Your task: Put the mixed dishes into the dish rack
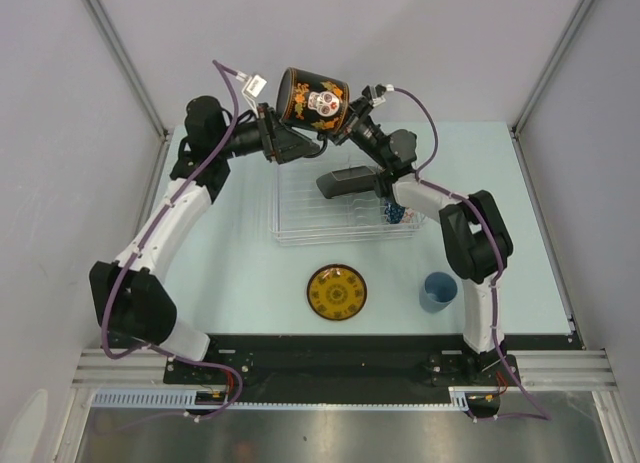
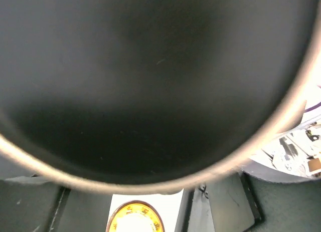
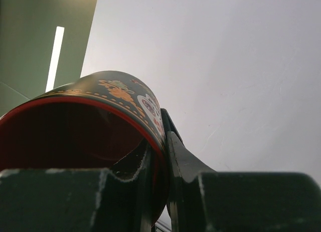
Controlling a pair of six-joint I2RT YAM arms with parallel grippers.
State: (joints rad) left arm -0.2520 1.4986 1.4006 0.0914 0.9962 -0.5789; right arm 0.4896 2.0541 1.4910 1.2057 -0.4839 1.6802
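Two grippers meet at the red-inside dark cup above the dish rack. The right gripper pinches its rim; the left gripper sits at its base, grip unclear.

Left arm and right arm raised, converging at far centre. Right gripper: fingers pinched on a cup rim. Left gripper: fingers spread wide at its base.

The left half of the dish rack lies open from above. The black square plate, the blue patterned bowl and the right arm overhead block its right side. Above its far rim the left hand, right hand and red-inside dark cup crowd together. Bare tabletop separates the yellow-brown saucer and light blue cup.
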